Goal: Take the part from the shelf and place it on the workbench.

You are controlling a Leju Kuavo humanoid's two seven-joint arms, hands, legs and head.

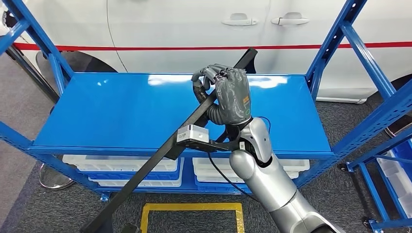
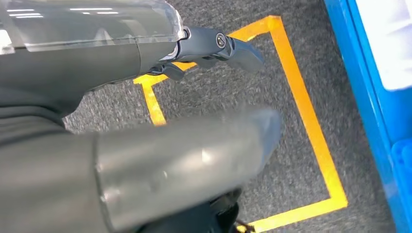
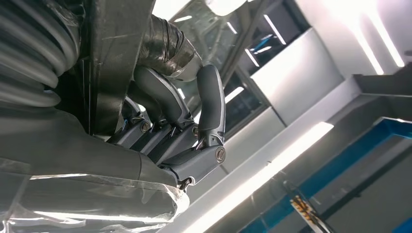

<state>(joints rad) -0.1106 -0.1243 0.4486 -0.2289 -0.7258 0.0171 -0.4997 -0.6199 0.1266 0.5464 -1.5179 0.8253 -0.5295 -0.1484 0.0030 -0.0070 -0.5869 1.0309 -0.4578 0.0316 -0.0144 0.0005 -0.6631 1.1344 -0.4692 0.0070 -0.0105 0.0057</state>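
The right hand [image 1: 228, 92] has its fingers wrapped round the long black bar [image 1: 160, 153] (the part), gripping it near the upper end. The bar slants across and above the blue shelf [image 1: 121, 111], lower end down over the grey carpet, w/ a white car behind. Left hand [image 2: 145, 97]: over the yellow floor marking [image 2: 311, 126], fingers too blurred to tell.

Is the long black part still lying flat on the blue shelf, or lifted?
Lifted and tilted. The right hand grips the black part, which runs diagonally above the blue shelf, its lower end hanging past the shelf's front edge.
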